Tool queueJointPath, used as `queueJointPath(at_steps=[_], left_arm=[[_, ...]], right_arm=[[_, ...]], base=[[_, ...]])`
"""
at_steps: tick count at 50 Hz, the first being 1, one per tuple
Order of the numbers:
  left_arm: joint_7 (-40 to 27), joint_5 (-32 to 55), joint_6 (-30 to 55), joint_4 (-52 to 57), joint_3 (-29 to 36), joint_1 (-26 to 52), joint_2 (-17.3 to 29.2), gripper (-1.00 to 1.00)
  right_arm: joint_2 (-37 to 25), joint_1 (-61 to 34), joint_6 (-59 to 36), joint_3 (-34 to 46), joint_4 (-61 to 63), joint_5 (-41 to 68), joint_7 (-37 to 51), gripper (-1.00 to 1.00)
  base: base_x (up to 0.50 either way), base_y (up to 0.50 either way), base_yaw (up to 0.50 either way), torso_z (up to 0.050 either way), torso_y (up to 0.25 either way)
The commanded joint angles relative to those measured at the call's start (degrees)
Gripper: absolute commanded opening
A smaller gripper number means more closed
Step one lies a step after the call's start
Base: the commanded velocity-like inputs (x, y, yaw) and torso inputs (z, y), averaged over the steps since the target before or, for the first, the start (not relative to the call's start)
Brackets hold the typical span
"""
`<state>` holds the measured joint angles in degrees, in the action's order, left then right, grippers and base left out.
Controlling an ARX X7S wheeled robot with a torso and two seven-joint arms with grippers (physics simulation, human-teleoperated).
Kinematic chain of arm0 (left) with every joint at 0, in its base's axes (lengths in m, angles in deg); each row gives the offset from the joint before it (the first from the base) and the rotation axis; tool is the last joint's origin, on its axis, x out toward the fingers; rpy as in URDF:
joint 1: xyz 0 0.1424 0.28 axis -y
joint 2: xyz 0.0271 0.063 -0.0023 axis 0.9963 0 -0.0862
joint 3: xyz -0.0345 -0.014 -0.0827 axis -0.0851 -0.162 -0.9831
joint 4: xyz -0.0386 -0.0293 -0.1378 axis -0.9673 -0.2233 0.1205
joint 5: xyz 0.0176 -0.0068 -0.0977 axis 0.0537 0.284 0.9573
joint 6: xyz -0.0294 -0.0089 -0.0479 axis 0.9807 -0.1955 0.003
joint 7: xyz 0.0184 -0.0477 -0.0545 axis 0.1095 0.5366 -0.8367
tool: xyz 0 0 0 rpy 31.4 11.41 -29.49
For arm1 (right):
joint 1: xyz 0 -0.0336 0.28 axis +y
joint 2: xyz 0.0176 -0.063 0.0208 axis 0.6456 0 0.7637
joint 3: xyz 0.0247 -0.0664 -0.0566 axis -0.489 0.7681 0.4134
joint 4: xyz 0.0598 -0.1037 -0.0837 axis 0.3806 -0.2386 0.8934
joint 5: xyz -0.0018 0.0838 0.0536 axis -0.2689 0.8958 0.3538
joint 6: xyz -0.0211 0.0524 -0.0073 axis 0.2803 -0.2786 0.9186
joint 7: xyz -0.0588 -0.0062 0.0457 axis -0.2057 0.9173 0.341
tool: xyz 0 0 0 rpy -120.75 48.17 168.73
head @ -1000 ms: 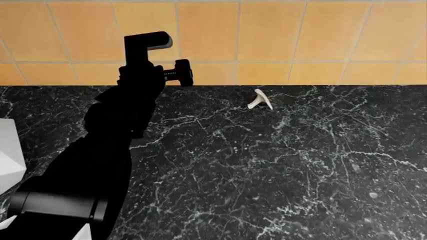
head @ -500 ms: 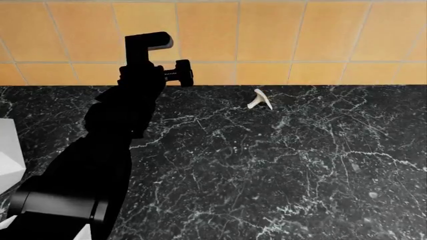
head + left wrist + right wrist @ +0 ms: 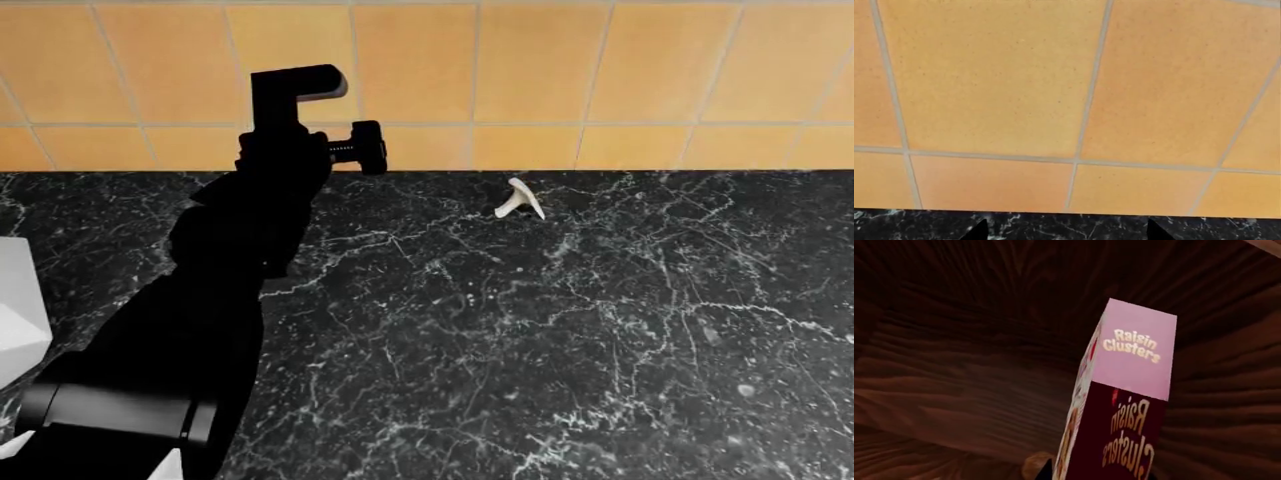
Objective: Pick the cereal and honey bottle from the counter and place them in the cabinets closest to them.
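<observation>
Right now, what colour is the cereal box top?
Pink, with pale "Raisin Clusters" lettering: cereal, right wrist view.

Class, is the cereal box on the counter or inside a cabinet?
Inside a cabinet, apparently: the right wrist view shows the cereal box surrounded by dark wood panels, not black counter.

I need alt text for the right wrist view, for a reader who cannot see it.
A pink cereal box labelled "Raisin Clusters" fills the near view, seen along its narrow side, with dark brown wood-grain surfaces all around it. The gripper itself is not clearly visible.
</observation>
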<state>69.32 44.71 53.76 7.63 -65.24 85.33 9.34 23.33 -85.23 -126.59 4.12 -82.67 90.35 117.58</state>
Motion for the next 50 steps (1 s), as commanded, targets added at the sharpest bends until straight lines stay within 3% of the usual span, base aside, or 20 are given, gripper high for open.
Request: queueJointPath(at_steps=[1, 25, 50], left_arm=[[-0.05, 0.21, -0.06, 0.0, 0.61, 0.05, 0.0, 1.0], [0.09, 0.24, -0.07, 0.0, 0.87, 0.02, 0.0, 1.0], [0.17, 0.15, -0.31, 0.0, 0.84, -0.05, 0.0, 1.0]], right_arm=[[3.5, 11.27, 2.03, 10.06, -26.27, 14.82, -12.86, 1.0], [-0.88, 3.8, -1.53, 7.54, -9.23, 13.39, -2.79, 1.0], [-4.36, 0.6, -2.94, -5.66, 10.98, 8.09, 5.59, 1.0]], base=[[0.02, 0.01, 0.01, 0.0, 0.0], [0.02, 0.0, 0.01, 0.0, 0.0], [0.0, 0.0, 0.0, 0.0, 0.0]])
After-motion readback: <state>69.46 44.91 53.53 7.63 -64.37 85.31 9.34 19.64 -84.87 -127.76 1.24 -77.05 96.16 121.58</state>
